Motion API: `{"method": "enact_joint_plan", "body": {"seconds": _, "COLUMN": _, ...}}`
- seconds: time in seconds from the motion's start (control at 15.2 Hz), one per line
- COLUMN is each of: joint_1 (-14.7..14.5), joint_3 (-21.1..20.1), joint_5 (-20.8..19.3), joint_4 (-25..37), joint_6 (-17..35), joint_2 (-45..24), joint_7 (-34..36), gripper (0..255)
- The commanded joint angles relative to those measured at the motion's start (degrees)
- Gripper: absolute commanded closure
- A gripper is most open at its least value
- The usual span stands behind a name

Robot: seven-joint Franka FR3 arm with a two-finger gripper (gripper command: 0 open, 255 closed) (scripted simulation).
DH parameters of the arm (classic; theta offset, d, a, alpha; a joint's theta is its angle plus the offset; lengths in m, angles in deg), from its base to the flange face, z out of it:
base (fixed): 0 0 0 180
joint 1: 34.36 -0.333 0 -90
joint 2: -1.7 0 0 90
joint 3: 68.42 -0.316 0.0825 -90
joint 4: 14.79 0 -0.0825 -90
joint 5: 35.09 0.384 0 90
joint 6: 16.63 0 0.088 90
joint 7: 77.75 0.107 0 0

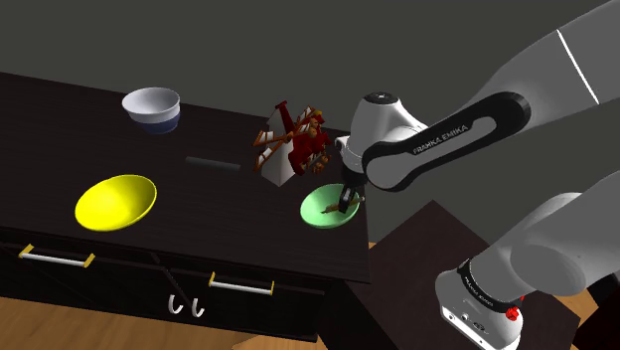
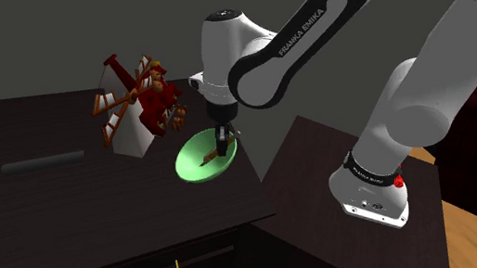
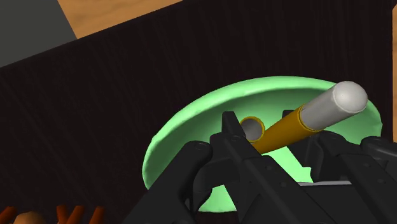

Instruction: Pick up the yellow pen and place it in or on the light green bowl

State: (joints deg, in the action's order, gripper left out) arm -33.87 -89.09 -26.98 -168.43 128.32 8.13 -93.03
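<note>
Pen: the yellow pen (image 3: 284,125) has an ochre-yellow barrel and a pale grey cap. It lies slanted between the two black fingers, over the inside of the light green bowl (image 3: 186,128). I cannot tell if it touches the bowl.
Gripper: the gripper (image 3: 267,137) is closed narrow on the pen's barrel. The cap end sticks out past the fingers. In the shoulder view the gripper (image 1: 345,202) points down into the bowl (image 1: 317,212).
Bowl: it sits on the dark table (image 1: 60,129), near the table's edge that faces the stand (image 1: 477,298). In the second exterior view the bowl (image 2: 190,163) appears tilted, with its hollow facing the camera.
Toy: a red and brown toy figure (image 1: 294,142) on a white base stands just beside the green bowl, on the shoulder view's left.
Dark bar: a flat dark bar (image 1: 212,162) lies on the table, further left of the toy.
Other bowls: a yellow bowl (image 1: 116,202) is near the front edge, well apart from the green one. A white bowl (image 1: 152,107) stands near the back.
Table front: drawers with pale handles (image 1: 55,258) and two small hooks (image 1: 185,306).
</note>
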Motion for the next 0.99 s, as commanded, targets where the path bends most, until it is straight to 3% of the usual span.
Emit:
{"method": "enact_joint_plan", "body": {"seconds": 0.0, "joint_1": 0.05, "joint_3": -0.04, "joint_5": -0.19, "joint_4": -0.01, "joint_6": 0.52, "joint_2": -0.52, "joint_7": 0.17, "gripper": 255}}
{"method": "enact_joint_plan", "body": {"seconds": 0.4, "joint_1": 0.05, "joint_3": -0.04, "joint_5": -0.19, "joint_4": -0.01, "joint_6": 0.52, "joint_2": -0.52, "joint_7": 0.17, "gripper": 255}}
{"method": "enact_joint_plan", "body": {"seconds": 0.46, "joint_1": 0.06, "joint_3": -0.04, "joint_5": -0.2, "joint_4": 0.0, "joint_6": 0.51, "joint_2": -0.52, "joint_7": 0.17, "gripper": 0}}
{"method": "enact_joint_plan", "body": {"seconds": 0.79, "joint_1": 0.05, "joint_3": -0.04, "joint_5": -0.19, "joint_4": -0.01, "joint_6": 0.52, "joint_2": -0.52, "joint_7": 0.17, "gripper": 0}}
{"method": "enact_joint_plan", "body": {"seconds": 0.92, "joint_1": -0.17, "joint_3": 0.38, "joint_5": 1.04, "joint_4": 1.0, "joint_6": -4.4, "joint_2": 3.48, "joint_7": -0.81, "gripper": 0}}
